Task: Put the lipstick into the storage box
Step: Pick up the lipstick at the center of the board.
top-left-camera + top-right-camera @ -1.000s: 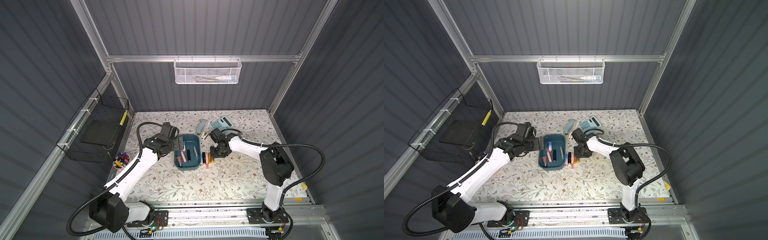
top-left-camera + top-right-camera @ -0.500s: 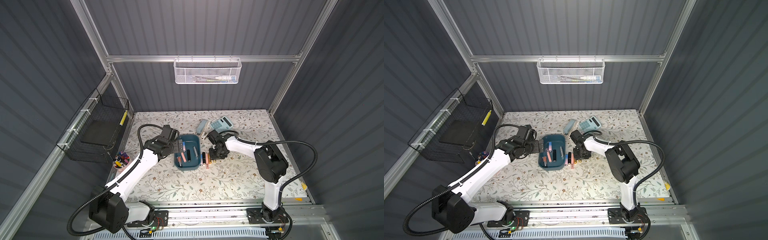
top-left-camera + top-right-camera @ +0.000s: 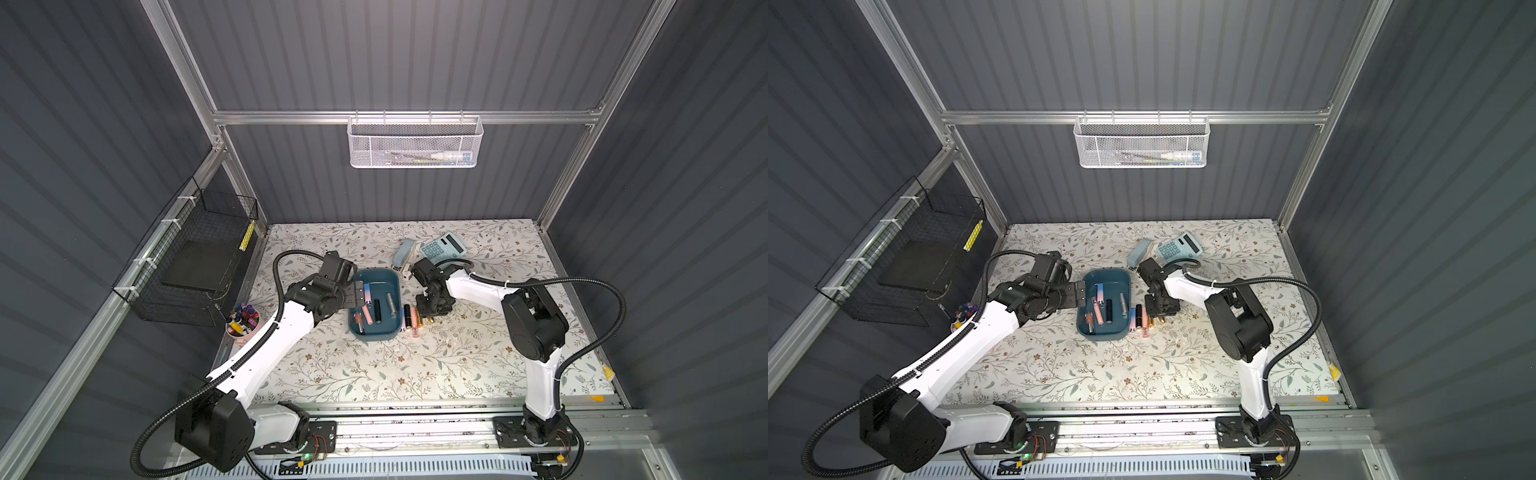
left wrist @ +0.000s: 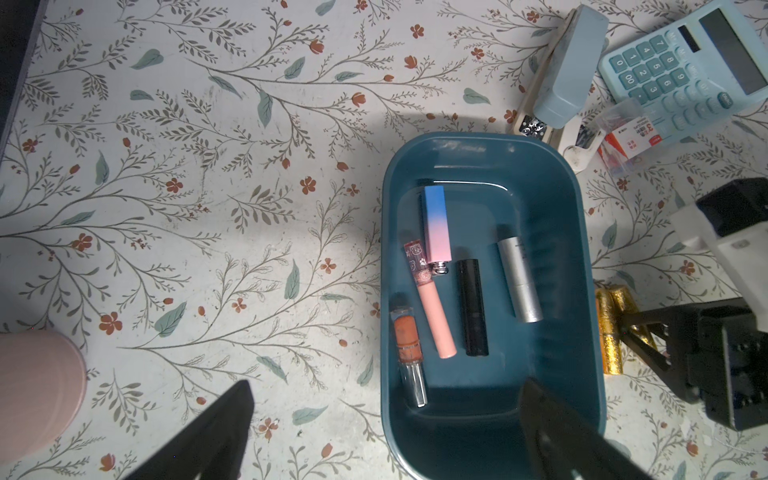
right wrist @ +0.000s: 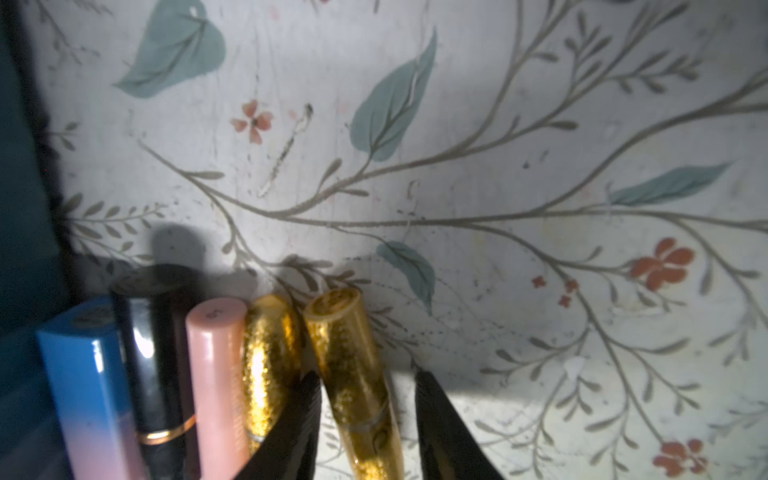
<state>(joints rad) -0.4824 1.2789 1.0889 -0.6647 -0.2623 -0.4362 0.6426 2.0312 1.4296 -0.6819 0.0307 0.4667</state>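
The teal storage box (image 3: 380, 331) (image 3: 1104, 334) lies mid-table and holds several lipsticks, among them a blue-pink one (image 4: 435, 224), a black one (image 4: 471, 307) and a silver one (image 4: 519, 282). More lipsticks lie in a row against its right wall. My right gripper (image 3: 430, 318) (image 5: 365, 376) is down over that row. Its jaws stand on either side of the outermost gold lipstick (image 5: 349, 353), with a gap still showing on one side. My left gripper (image 3: 356, 293) (image 4: 386, 388) hangs wide open over the box's left wall, holding nothing.
Next to the gold lipstick lie a glitter-gold one (image 5: 266, 349), a pink one (image 5: 216, 365), a black one (image 5: 153, 332) and a blue-pink one (image 5: 87, 374). Behind the box are a stapler (image 3: 405, 252) and a calculator (image 3: 441, 246). A pink cup of pens (image 3: 243, 326) stands at the left edge.
My right gripper has come down and forward onto the row of lipsticks, its jaws narrowing a little around the gold one. The left arm has hardly moved.
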